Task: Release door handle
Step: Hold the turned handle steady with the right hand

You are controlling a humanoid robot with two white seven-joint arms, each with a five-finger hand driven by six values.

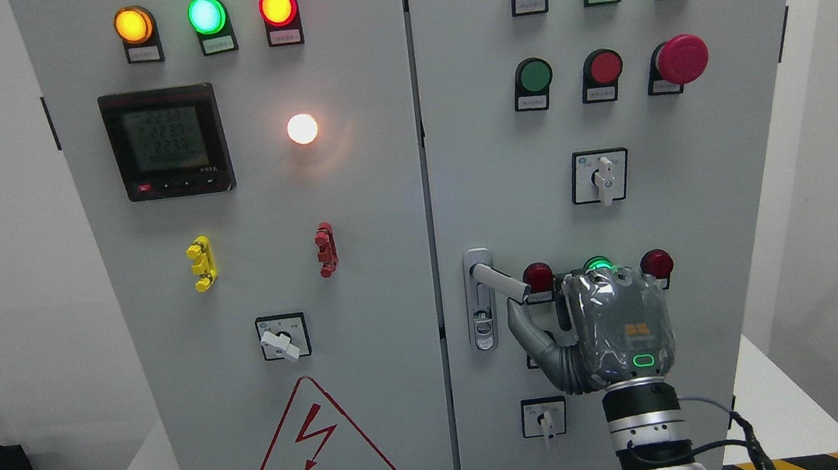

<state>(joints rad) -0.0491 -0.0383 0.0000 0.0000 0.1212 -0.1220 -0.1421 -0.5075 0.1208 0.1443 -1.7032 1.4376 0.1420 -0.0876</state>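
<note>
— How did the door handle [498, 281] look?
— A silver lever on a long plate at the right door's [502, 140] left edge, angled out and down to the right.
— And the right hand [616, 327]?
— Just beside the lever's tip, fingers [526, 325] curled in, gripping nothing.

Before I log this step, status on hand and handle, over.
Right hand closed beside door handle, thumb just under its tip, no grasp. Handle lever swung out from its plate. Left hand out of view. Nothing in the way.
</note>
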